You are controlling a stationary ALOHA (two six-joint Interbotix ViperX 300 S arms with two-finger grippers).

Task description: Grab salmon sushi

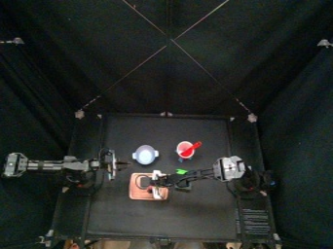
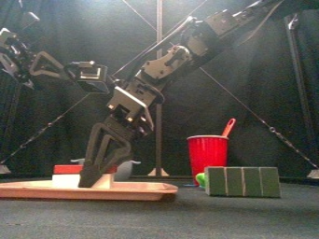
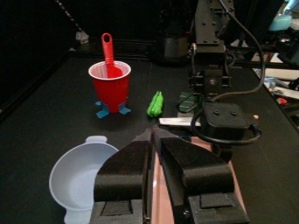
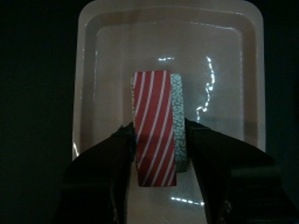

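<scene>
Salmon sushi (image 4: 153, 128): I see a red-and-white striped piece lying on the tray, its near end visible between the jaws
Right gripper (image 4: 156, 149): jaws part-open, one on each side of the sushi; I can't tell whether they touch it
Tray (image 4: 105, 52): pale, at the table's front
Left gripper (image 3: 155, 153): jaws closed together, empty, beside a white bowl (image 3: 76, 171)
Red cup (image 3: 111, 84): behind, with a red utensil standing in it

Dim light throughout, black curtains swallowing most detail; the table (image 1: 124, 131) reads as a dark square from above, everything on it small and soft. Overhead light leaves white glare streaks on the tray (image 4: 105, 52); the near fingers (image 3: 128, 179) loom blurred.
</scene>
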